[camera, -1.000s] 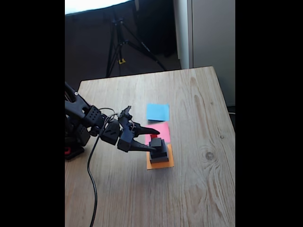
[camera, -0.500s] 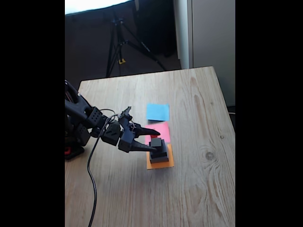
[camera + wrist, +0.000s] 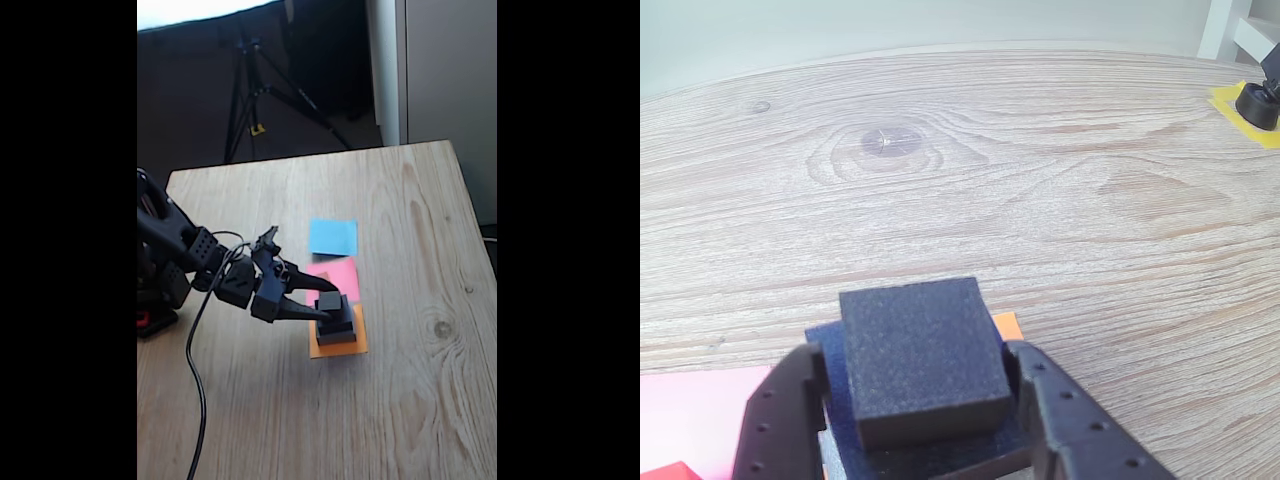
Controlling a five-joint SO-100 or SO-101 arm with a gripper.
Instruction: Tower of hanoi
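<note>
The Tower of Hanoi stands as a stack of dark blocks [image 3: 337,324] on an orange paper square [image 3: 340,347]. The small top block [image 3: 920,365] sits on a wider dark block [image 3: 835,395]. My gripper [image 3: 323,302] reaches in from the left in the fixed view, one finger on each side of the top block. In the wrist view my gripper [image 3: 915,352] has its right finger [image 3: 1060,420] against the block, and a thin gap shows at the left finger [image 3: 775,420]. A corner of the tiny red cube [image 3: 665,470] peeks in at the bottom left, on the pink paper [image 3: 700,410].
A blue paper square [image 3: 333,237] lies behind the pink one [image 3: 345,272]. The arm's black cable [image 3: 193,360] trails toward the table's front. The table's right edge [image 3: 480,260] is near. A tripod [image 3: 250,90] stands beyond the far edge.
The jaws have narrowed around the top block; the far finger came down toward it. The stack has not moved.
</note>
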